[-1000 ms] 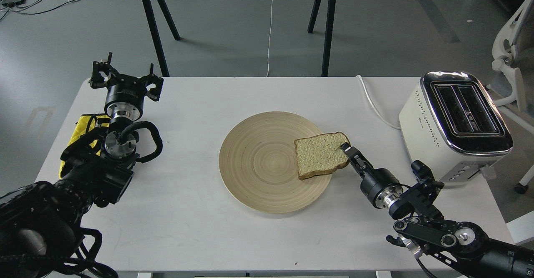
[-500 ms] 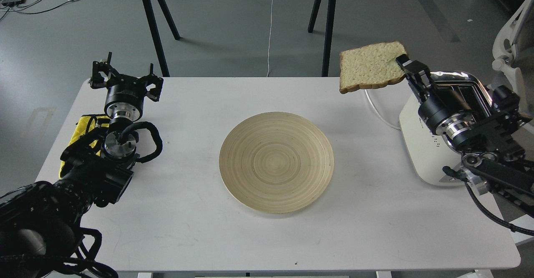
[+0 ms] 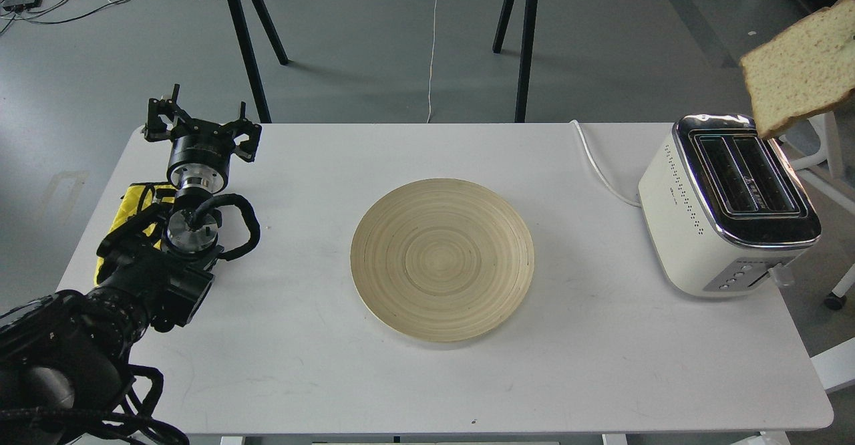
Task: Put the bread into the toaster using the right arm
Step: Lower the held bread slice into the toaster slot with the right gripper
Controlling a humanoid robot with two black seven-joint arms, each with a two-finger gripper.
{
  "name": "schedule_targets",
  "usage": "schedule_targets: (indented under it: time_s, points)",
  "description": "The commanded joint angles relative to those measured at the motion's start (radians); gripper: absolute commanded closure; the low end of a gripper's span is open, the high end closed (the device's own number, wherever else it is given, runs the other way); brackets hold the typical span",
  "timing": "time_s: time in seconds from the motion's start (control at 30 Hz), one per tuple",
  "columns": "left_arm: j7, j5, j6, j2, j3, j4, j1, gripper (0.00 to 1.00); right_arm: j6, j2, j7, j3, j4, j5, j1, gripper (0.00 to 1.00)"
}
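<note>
Hanging in the air at the right edge of the head view, the bread (image 3: 801,71) is a tilted slice, pale and speckled on its face with a brown crust along its lower edge. Its lower corner shows just above the far right corner of the toaster (image 3: 728,208), apart from the chrome top and outside both slots. Part of the slice is cut off by the edge of the view, and nothing holding it can be seen: the right arm and its gripper are out of sight, so whether that pincer pinches the bread cannot be told.

Both slots of the toaster gape dark and hold nothing. It stands on the white table (image 3: 601,365) near the right end, buttons facing the near side, dotted vent holes on the side turned to the middle. A white cord (image 3: 601,171) runs from that side toward the far edge of the table.

Left of the toaster, well apart from it, a round wooden plate (image 3: 442,259) lies bare at the middle of the table.

Farthest from the toaster, at the table's left end, the left gripper (image 3: 200,127) rests with its fingers spread wide, pinching nothing. A yellow cloth (image 3: 130,208) lies under that arm, by the left edge.
</note>
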Motion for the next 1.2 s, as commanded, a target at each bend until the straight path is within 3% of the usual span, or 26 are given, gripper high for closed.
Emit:
schedule_targets:
  time_s: [0.0,1.17]
  points:
    - [0.0,0.0,0.0,0.0,0.0,0.0,0.0,0.0,-0.003,0.021,0.001,-0.048,-0.014,-0.002,-0.003,1.0]
    - [0.0,0.0,0.0,0.0,0.0,0.0,0.0,0.0,-0.012,0.24,-0.001,-0.103,-0.22,-0.005,-0.095,0.99]
